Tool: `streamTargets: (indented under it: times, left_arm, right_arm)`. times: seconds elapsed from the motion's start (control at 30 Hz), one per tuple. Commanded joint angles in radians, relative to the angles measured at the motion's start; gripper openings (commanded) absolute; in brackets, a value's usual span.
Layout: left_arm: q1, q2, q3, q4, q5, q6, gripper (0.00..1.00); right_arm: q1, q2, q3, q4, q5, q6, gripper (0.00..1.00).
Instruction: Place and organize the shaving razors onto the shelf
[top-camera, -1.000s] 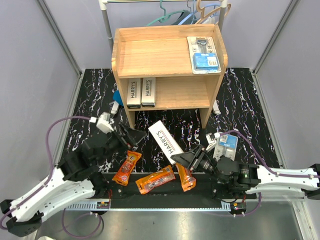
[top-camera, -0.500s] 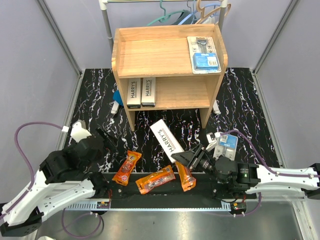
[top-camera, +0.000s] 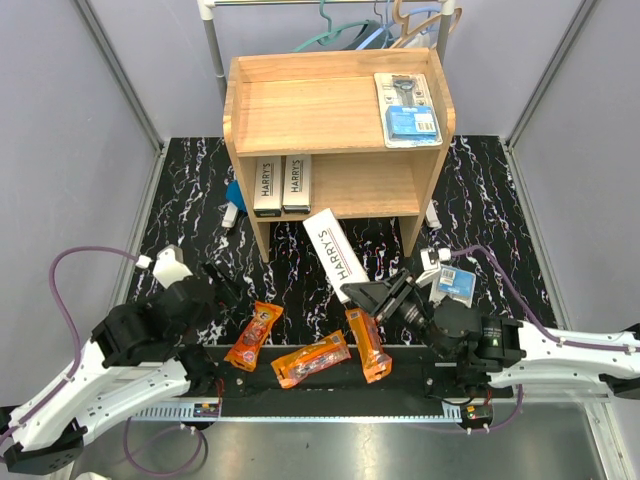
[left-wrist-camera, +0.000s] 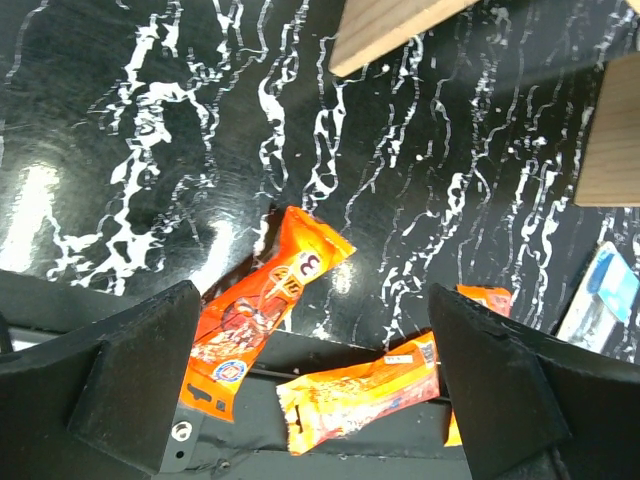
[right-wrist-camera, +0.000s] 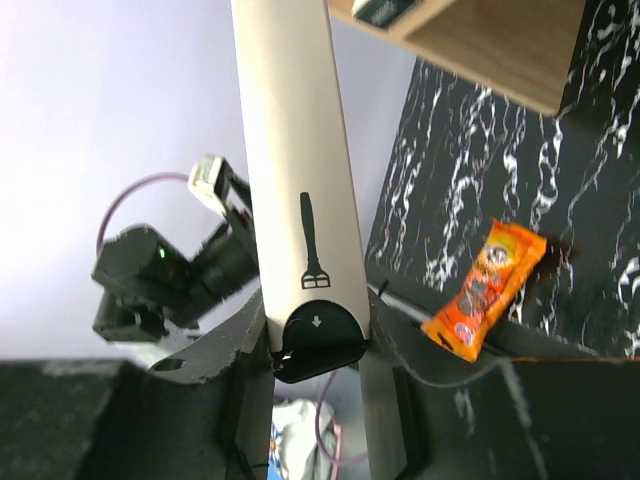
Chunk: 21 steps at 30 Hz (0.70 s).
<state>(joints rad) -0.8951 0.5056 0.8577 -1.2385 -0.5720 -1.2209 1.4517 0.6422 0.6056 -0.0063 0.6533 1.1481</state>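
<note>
My right gripper (top-camera: 376, 297) (right-wrist-camera: 315, 340) is shut on the near end of a long white HARRY'S box (top-camera: 337, 255) (right-wrist-camera: 300, 180), held off the table and slanting toward the wooden shelf (top-camera: 335, 120) (right-wrist-camera: 480, 40). Two more HARRY'S boxes (top-camera: 281, 184) stand on the lower tier. A blue blister pack (top-camera: 407, 108) lies on the top tier and another (top-camera: 455, 284) (left-wrist-camera: 610, 290) on the table by my right arm. Three orange packets (top-camera: 254, 336) (top-camera: 311, 359) (top-camera: 368, 343) lie near the front edge. My left gripper (top-camera: 215, 275) (left-wrist-camera: 320, 390) hangs open above the packets (left-wrist-camera: 265, 310) (left-wrist-camera: 365, 395), holding nothing.
A metal clothes rail with hangers (top-camera: 380, 25) stands behind the shelf. Grey walls close in both sides. A black rail (top-camera: 320, 385) runs along the near edge under two packets. A blue object (top-camera: 232, 190) and small white pieces (top-camera: 230, 213) (top-camera: 432, 213) sit by the shelf legs.
My right gripper has lifted the HARRY'S box and carried it toward the shelf. The left arm pulled back to the left, away from the packets, its gripper still open.
</note>
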Motion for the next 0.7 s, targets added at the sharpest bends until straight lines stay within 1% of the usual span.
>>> streamTargets:
  times: [0.0,0.17,0.37,0.5,0.67]
  left_arm:
    - [-0.002,0.007,-0.002,0.068,0.023,0.027,0.99]
    - [-0.001,0.013,0.004,0.074,0.029,0.034,0.99]
    - [-0.001,0.005,0.001,0.082,0.044,0.035,0.99]
    - [-0.001,0.004,0.009,0.086,0.052,0.037,0.99]
    - [-0.001,0.004,0.01,0.093,0.058,0.038,0.99]
  right_arm:
    - [-0.077,0.039,0.092,0.023,-0.059,-0.03,0.15]
    - [-0.227,0.149,0.16,0.025,-0.271,-0.013,0.14]
    - [-0.368,0.232,0.194,0.046,-0.409,0.005,0.14]
    - [-0.465,0.269,0.194,0.106,-0.448,0.016,0.13]
    - [-0.534,0.333,0.218,0.161,-0.483,0.019,0.13]
